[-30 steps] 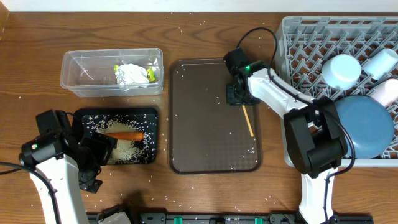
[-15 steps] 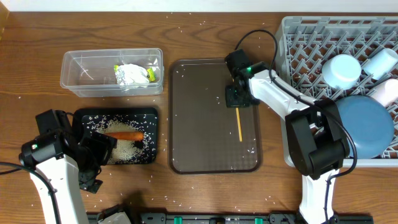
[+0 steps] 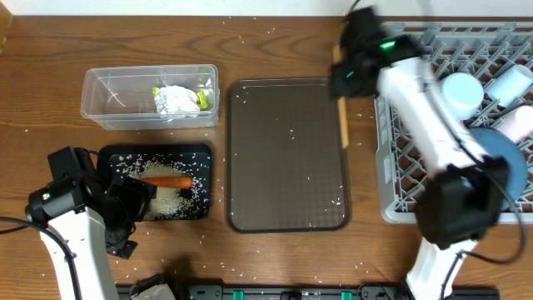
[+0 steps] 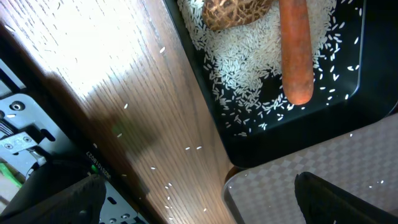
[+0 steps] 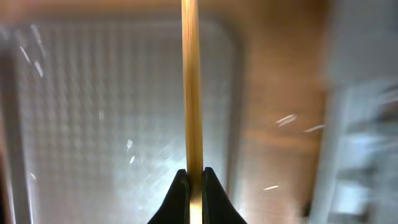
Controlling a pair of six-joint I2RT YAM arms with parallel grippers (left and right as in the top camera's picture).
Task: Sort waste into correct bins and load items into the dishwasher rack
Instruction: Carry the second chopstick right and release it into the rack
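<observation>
My right gripper (image 3: 342,82) is shut on a wooden chopstick (image 3: 341,121) and holds it in the air over the brown tray's right edge, beside the grey dishwasher rack (image 3: 391,133). The right wrist view shows the chopstick (image 5: 190,81) clamped between the fingertips (image 5: 193,182). The rack holds a dark-blue plate (image 3: 498,171), a light-blue cup (image 3: 456,94) and a white cup (image 3: 510,82). The crumpled wrapper (image 3: 176,99) lies in the clear tub (image 3: 104,100). The carrot (image 3: 169,181), brown lump (image 4: 233,11) and rice (image 4: 242,59) lie in the black tray (image 3: 200,152). My left gripper (image 4: 199,193) is open beside the black tray.
The large brown serving tray (image 3: 283,158) lies in the middle with a few rice grains on it. Loose rice grains are scattered over the wooden table (image 3: 275,250). The rack's left wall (image 3: 400,212) stands close to the serving tray's right edge.
My right gripper has lifted the chopstick off the brown tray and swung it up and to the right, toward the rack. The left arm has not moved.
</observation>
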